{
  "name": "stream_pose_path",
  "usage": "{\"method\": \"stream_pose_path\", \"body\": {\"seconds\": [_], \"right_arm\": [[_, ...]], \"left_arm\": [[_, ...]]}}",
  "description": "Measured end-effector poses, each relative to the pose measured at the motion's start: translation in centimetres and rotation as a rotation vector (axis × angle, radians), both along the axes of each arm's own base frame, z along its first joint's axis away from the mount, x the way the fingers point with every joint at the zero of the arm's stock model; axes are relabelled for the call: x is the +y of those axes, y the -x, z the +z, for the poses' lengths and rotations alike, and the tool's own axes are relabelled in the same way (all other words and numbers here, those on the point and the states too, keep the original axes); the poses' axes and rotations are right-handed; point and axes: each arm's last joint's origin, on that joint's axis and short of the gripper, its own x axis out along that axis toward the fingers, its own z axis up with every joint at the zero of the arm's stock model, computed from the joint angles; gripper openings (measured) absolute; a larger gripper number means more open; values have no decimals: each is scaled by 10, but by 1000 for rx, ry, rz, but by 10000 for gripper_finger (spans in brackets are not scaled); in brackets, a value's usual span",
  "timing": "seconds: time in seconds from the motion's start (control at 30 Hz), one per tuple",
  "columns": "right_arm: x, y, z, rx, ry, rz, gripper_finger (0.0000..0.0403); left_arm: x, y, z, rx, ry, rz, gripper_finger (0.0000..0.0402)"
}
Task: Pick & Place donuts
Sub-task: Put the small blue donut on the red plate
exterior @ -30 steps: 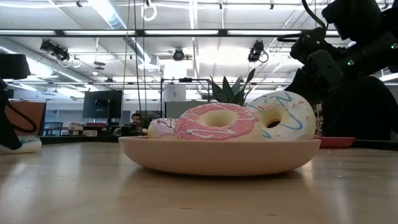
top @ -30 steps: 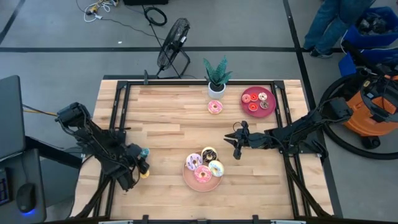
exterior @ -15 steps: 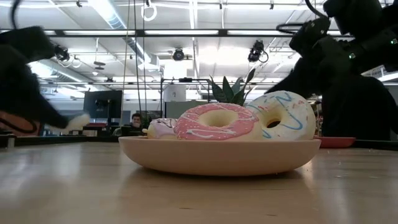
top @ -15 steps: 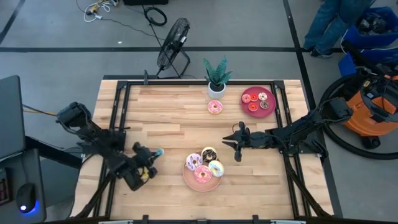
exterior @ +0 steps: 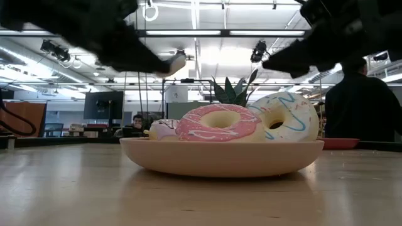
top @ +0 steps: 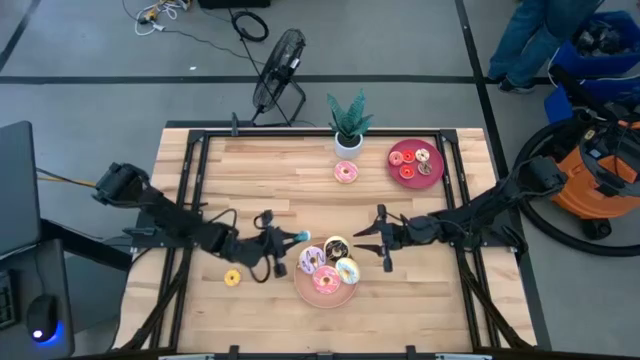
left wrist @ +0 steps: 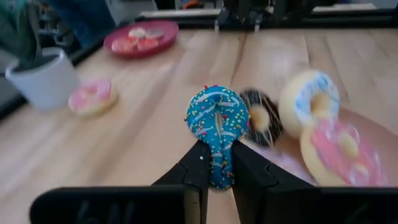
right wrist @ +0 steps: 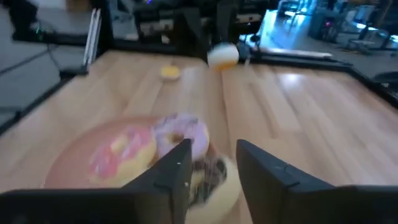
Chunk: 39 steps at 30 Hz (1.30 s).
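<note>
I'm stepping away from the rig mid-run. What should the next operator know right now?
Left gripper: shut on a blue sprinkled donut, carried beside the pink plate.
Right gripper: open, empty, hovering at the plate's other side.
Done: four donuts on the pink plate, including a chocolate donut; several on the red plate.
Left: place the blue one; a yellow donut and a pink donut lie loose on the table.

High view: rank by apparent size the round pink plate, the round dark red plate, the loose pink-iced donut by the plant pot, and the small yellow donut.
1. Round pink plate, largest.
2. Round dark red plate.
3. Loose pink-iced donut.
4. Small yellow donut, smallest.
The camera looks straight down, so nearness hardly skews this order.
</note>
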Motion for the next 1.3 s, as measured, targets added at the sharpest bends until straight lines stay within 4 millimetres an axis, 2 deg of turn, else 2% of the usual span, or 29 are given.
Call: {"method": "stream_pose_path", "body": {"seconds": [0.2,0.33,0.5,0.63,0.93,1.3], "right_arm": [[-4,-24,25,23,-128,-111,172],[-11,-37,37,88,-201,-71,180],[-17,-43,43,110,-305,-52,180],[-25,-43,39,169,-347,-114,181],[-29,-45,41,167,-402,-65,175],[-33,-51,31,182,-399,-76,100]], "left_arm": [[5,-42,15,15,-120,-33,55],[0,-69,14,44,-204,-46,55],[-5,-90,10,80,-285,-47,58],[-7,-97,11,94,-325,-32,57],[-4,-99,12,98,-326,-11,57],[-4,-98,11,107,-330,-5,57]]}}
